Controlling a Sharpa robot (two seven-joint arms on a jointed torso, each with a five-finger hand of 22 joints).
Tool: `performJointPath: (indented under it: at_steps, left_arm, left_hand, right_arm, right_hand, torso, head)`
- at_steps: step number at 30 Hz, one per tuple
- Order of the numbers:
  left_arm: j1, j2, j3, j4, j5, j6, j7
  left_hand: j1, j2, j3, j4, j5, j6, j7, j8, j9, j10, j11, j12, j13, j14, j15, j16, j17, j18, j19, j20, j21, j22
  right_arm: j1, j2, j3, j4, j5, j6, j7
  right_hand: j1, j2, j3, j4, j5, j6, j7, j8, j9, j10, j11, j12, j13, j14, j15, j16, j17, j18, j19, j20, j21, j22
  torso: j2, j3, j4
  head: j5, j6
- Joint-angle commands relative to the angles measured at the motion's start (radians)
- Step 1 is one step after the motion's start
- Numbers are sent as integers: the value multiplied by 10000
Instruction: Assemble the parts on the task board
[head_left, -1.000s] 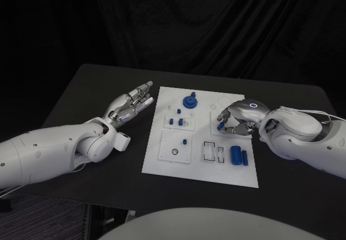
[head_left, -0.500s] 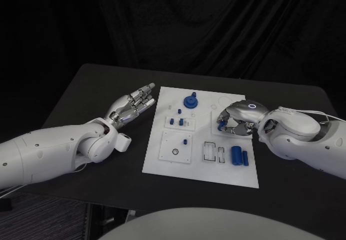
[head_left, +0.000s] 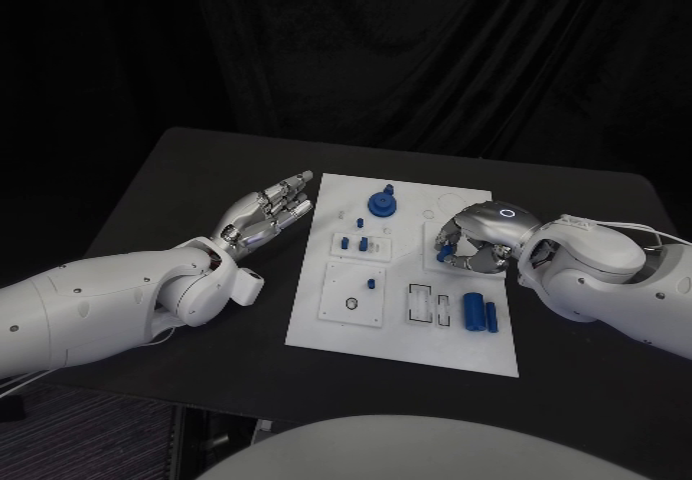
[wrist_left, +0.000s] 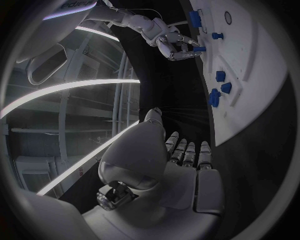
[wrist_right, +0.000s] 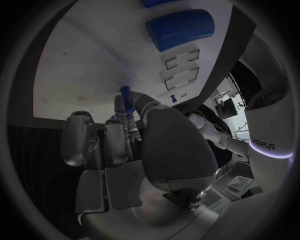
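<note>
Pinching a small blue part (head_left: 449, 251) over the task board's (head_left: 375, 340) three-o'clock side, the right hand (head_left: 473, 247) curls; the left hand (head_left: 267, 213) hovers spread, holding nothing, over bare bench (head_left: 188, 180) at nine o'clock.

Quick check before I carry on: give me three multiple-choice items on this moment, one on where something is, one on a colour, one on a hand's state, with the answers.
1. Where is the left hand?
A. Over the black table, beside the task board's left edge
B. On the two blue cylinders
C. On top of the right hand

2. What colour is the large round part with a knob near the far edge of the task board?
A. Red
B. Blue
C. Yellow

3. What is the right hand doing?
A. Lying flat and empty on the table
B. Lifting the whole board
C. Curled over the board, fingers on a small blue part

Answers: A, the head view shows it flat and spread off the board; B, it is blue like the two blue cylinders; C, the right wrist view shows blue at its fingertips.
</note>
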Motion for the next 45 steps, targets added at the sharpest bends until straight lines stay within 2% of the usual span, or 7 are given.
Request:
performJointPath:
  at_steps: [1, 10, 19, 23, 28, 35, 45]
  left_arm:
    - [-25, 4, 7, 2, -35, 179, 1223]
    - [-41, -6, 7, -10, -35, 218, 1151]
    - [-46, -60, 7, 19, -35, 182, 1093]
    - [-47, -74, 7, 26, -35, 178, 1084]
    - [-49, -57, 7, 14, -35, 187, 1091]
    - [-54, -15, 7, -26, -34, 218, 1092]
    - [-59, 56, 7, -56, -34, 242, 1071]
  left_hand:
    - [125, -2, 51, -8, 60, 7, 75, 48, 7, -2, -24, 6, -7, -4, 44, -36, -12, -110, -6, 48, -60, -15]
    - [134, -1, 54, -11, 70, -3, 87, 46, 5, -3, -11, 5, -7, -4, 53, -36, -12, -107, -6, 58, -60, -15]
    - [151, 23, 65, -6, 77, -29, 149, 39, 1, -16, 10, -22, -12, -4, 81, -36, -12, -95, -6, 99, -60, -15]
    - [151, 25, 65, -4, 79, -41, 148, 37, -1, -16, 13, -15, -11, -4, 83, -36, -12, -93, -6, 102, -60, -15]
    - [151, 30, 66, 0, 78, -70, 143, 32, -5, -20, 20, -28, -13, -4, 87, -36, -12, -90, -6, 111, -60, -15]
    - [146, 44, 65, 10, 67, -134, 134, 20, -13, -36, 25, -53, -17, -4, 102, -36, -12, -77, -6, 139, -60, -15]
    - [152, 71, 67, 9, 63, -117, 243, 28, -8, -60, 0, -67, -18, -4, 99, -36, -12, -36, -6, 184, -60, -15]
  right_arm:
    - [-25, -69, 7, 92, 335, -345, 45]
    - [54, -260, 11, 483, 383, -694, 34]
    - [475, -483, 12, 1041, 391, -696, -86]
    - [691, -589, 11, 1403, 391, -522, -148]
    - [805, -603, 11, 1903, 327, -292, -64]
    - [846, -1, 11, 2199, -345, 306, -3]
    - [739, 1539, 11, 1723, -1171, 1022, 184]
  right_hand:
    - [-58, 30, -4, -86, -74, 75, -2, 96, 280, 97, 7, 61, 29, 329, -71, 13, 10, -12, -8, -65, 36, 1717]
    - [-80, 49, 40, -231, -231, 194, 7, 303, 608, -11, 47, -1, 81, 324, -44, -13, -18, -11, -21, -53, 11, 1711]
    - [-98, 63, 50, -296, -251, 310, -8, 445, 803, -53, 51, -37, 103, 324, -38, -17, -16, -12, -20, -44, 20, 1714]
    - [-107, 64, 48, -297, -265, 312, -10, 454, 821, -53, 51, -40, 105, 322, -37, -23, -25, -10, -23, -43, 11, 1712]
    - [-58, 51, 68, -371, -322, 305, -18, 489, 908, -51, 38, -53, 116, 319, -45, -32, -34, -15, -16, -44, 40, 1720]
    - [-7, 28, 96, -451, -344, 273, -15, 498, 987, -34, 34, -62, 131, 317, -52, -40, -41, -14, -20, -48, 40, 1721]
    - [-4, 37, 134, -479, -403, 179, 7, 440, 1017, -50, 52, -100, 132, 304, -37, -64, -72, -6, -43, -41, -10, 1709]
  torso:
    - [7, 3, -3]
    - [8, 6, 1]
    - [-4, 1, -29]
    - [4, -4, 0]
    - [-7, -5, -13]
    - [-4, -2, -1]
    - [21, 10, -7]
  head:
    - [20, -2]
    - [59, -2]
    - [155, -2]
    - [166, -2]
    - [293, -2]
    - [312, -2]
    - [312, -2]
